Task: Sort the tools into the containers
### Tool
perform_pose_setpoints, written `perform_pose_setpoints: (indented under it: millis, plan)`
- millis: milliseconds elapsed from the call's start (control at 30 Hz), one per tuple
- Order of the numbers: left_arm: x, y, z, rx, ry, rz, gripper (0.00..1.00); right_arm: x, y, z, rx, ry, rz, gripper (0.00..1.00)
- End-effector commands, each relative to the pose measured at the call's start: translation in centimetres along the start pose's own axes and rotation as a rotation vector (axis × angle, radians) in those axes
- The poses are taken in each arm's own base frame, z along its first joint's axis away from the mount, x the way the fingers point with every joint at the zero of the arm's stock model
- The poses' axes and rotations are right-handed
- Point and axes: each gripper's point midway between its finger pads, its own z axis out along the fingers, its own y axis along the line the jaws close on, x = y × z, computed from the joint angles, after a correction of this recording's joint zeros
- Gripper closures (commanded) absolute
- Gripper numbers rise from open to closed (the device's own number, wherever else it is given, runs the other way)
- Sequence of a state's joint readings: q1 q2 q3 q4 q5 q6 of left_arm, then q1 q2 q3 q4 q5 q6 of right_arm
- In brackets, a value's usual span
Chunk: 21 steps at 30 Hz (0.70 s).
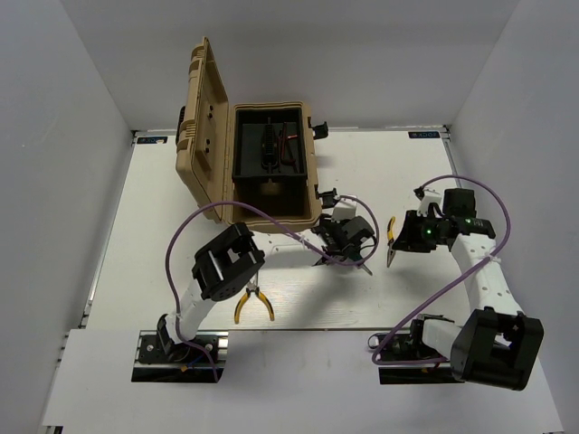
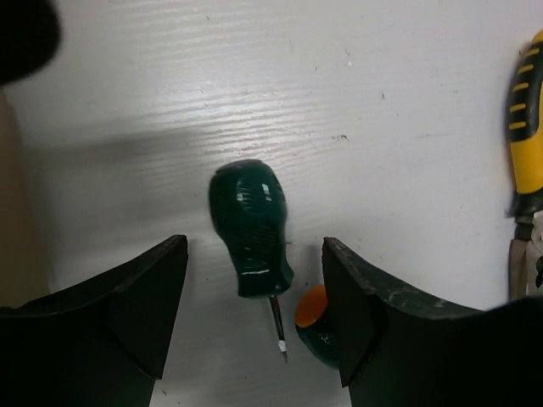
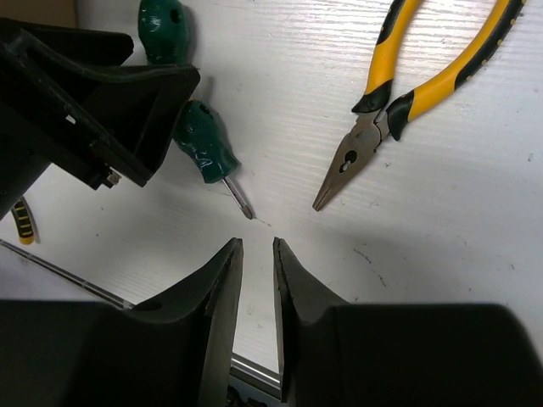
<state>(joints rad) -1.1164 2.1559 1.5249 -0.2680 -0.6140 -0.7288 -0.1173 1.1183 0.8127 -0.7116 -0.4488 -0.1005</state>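
Observation:
My left gripper (image 2: 254, 244) is open and low over the table, its fingers either side of a stubby green-handled screwdriver (image 2: 250, 222) without touching it. A second green screwdriver (image 2: 316, 329) with an orange end lies against the right finger (image 2: 356, 297). From above, the left gripper (image 1: 348, 240) sits just in front of the open tan toolbox (image 1: 210, 136). My right gripper (image 3: 257, 243) holds nothing, with only a narrow slit between its jaws. Yellow-handled pliers (image 3: 407, 85) lie ahead of it. A second pair of pliers (image 1: 253, 304) lies by the left arm. I cannot make out the hex keys.
The toolbox lid (image 1: 204, 99) stands up on the left, and its black inner tray (image 1: 268, 149) holds dark items. Purple cables (image 1: 204, 217) loop over the table from both arms. The left gripper's black body (image 3: 85, 93) is close to the right gripper's front left.

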Motion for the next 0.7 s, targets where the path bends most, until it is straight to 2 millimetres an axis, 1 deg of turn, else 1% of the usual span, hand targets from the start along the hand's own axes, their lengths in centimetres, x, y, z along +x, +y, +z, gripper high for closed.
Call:
perform_pose_setpoints:
  millis: [0, 33, 67, 100, 200, 267, 300, 333, 367, 400, 467, 500, 567, 600, 633, 667]
  plan:
    - [-2.5, 0.5, -0.2, -0.034, -0.065, -0.051, 0.25, -0.2, 0.7, -0.3, -0.046, -0.021, 0.004, 0.73]
    - [-2.0, 0.5, 0.2, -0.043, -0.055, -0.041, 0.25, -0.3, 0.7, -0.3, -0.048, -0.024, 0.009, 0.73]
    - [-2.4, 0.5, 0.1, -0.05, -0.061, -0.041, 0.26, -0.2, 0.6, -0.2, -0.054, -0.017, 0.017, 0.73]
    - [-1.9, 0.6, 0.5, -0.057, -0.053, -0.033, 0.26, -0.3, 0.7, -0.4, -0.057, -0.027, 0.014, 0.73]
    - [-1.5, 0.7, 0.8, -0.062, -0.048, -0.028, 0.27, -0.3, 0.8, -0.7, -0.067, -0.035, 0.027, 0.73]
    - [-0.6, 1.0, 1.3, -0.074, -0.035, -0.015, 0.27, -0.3, 1.0, -0.8, -0.079, -0.036, 0.03, 0.72]
    - [-0.9, 0.7, 1.3, -0.069, -0.04, -0.02, 0.27, -0.4, 0.9, -0.8, -0.079, -0.04, 0.031, 0.72]
    - [-0.4, 0.7, 1.5, -0.067, -0.029, -0.015, 0.27, -0.3, 1.1, -0.8, -0.09, -0.038, 0.032, 0.72]
    - [-0.6, 0.6, 1.6, -0.061, -0.035, -0.021, 0.29, -0.2, 1.2, -0.9, -0.095, -0.037, 0.034, 0.7]
    - [-0.6, 0.6, 1.6, -0.061, -0.035, -0.021, 0.32, -0.3, 1.2, -0.9, -0.098, -0.04, 0.034, 0.7]
    - [-0.1, 0.5, 1.8, -0.06, -0.021, -0.014, 0.36, -0.4, 1.3, -1.0, -0.108, -0.044, 0.036, 0.67]
    - [-0.1, 0.5, 1.8, -0.06, -0.021, -0.014, 0.43, -0.3, 1.3, -1.1, -0.112, -0.043, 0.039, 0.67]
    - [0.0, 0.3, 1.8, -0.051, -0.012, -0.014, 0.51, -0.3, 1.4, -1.2, -0.116, -0.049, 0.04, 0.67]
    - [0.5, 0.6, 1.8, -0.057, -0.005, -0.007, 0.62, -0.2, 1.5, -1.3, -0.12, -0.048, 0.039, 0.67]
    - [0.5, 0.5, 1.6, -0.039, 0.002, 0.001, 0.66, -0.2, 1.6, -1.3, -0.13, -0.05, 0.033, 0.65]
    - [0.0, -0.2, 1.1, -0.019, -0.011, 0.005, 0.71, -0.2, 1.7, -1.3, -0.135, -0.048, 0.028, 0.65]
